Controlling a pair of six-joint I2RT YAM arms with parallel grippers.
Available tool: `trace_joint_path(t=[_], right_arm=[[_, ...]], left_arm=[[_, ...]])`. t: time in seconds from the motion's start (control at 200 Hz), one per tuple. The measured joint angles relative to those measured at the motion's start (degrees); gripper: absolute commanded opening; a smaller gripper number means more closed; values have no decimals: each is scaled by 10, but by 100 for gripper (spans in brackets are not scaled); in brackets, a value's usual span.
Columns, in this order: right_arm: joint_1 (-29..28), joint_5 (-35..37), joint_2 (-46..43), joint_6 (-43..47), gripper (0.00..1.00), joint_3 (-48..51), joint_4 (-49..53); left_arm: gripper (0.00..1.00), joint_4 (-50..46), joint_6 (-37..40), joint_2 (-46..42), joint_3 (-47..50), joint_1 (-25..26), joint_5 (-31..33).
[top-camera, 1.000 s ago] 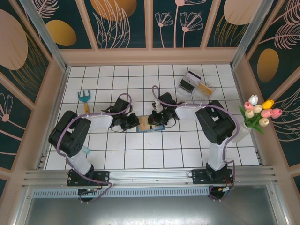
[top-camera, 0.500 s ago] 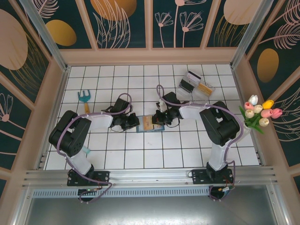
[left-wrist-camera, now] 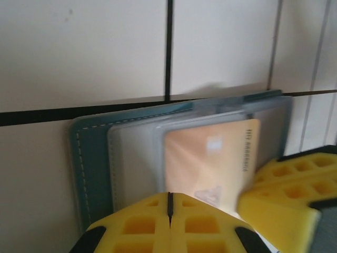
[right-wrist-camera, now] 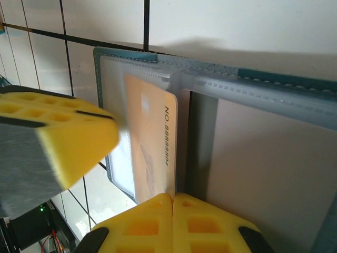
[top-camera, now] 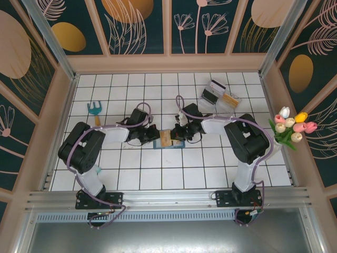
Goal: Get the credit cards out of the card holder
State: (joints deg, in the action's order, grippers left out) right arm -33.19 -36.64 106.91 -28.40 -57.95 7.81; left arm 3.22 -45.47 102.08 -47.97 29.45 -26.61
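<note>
The teal-blue card holder [top-camera: 175, 144] lies open on the white tiles between both grippers, its clear sleeves facing up [left-wrist-camera: 89, 158]. A yellow-orange credit card [left-wrist-camera: 210, 158] sticks partway out of a sleeve, and its numbered edge is tilted up. That edge runs into the seam of my right gripper [right-wrist-camera: 172, 197], which is shut on it. My left gripper [left-wrist-camera: 169, 196] is shut, its tips at the card's other corner over the holder's near edge. A greyish card [left-wrist-camera: 134, 158] shows through the sleeve beside the orange one. From above, the left gripper [top-camera: 157, 136] and right gripper [top-camera: 178, 135] meet over the holder.
A clear plastic tray [top-camera: 220, 95] with small items sits at the back right. A teal hand rake [top-camera: 95, 110] lies at the left. A vase of tulips [top-camera: 292, 129] stands by the right wall. Wooden walls ring the tiled floor.
My left gripper slid right onto the holder and closed fully. My right gripper shifted right and slightly back, and the orange card moved with it.
</note>
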Motion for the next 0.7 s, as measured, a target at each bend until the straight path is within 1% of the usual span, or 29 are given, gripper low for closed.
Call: trace_joint_path(t=[0.075,0.17,0.25,0.415,0.505,0.575,0.701], right_arm=[[0,-4,0,0,10,1,-3],[1,-8,0,0,15,7,-10],[1,-10,0,-2,16,12,-14],[5,-16,0,-2,12,18,-21],[7,-20,0,-3,3,21,-24],[9,-22,0,-4,0,23,-26],[9,-23,0,-4,0,24,-27]], left_arm=[[0,1,0,5,-5,0,0],[0,1,0,7,-6,0,1],[0,0,-2,7,-6,0,3],[0,1,-2,7,-5,1,8],[0,2,-2,7,-5,2,10],[0,2,-2,7,-5,2,10],[0,2,-2,7,-5,2,11]])
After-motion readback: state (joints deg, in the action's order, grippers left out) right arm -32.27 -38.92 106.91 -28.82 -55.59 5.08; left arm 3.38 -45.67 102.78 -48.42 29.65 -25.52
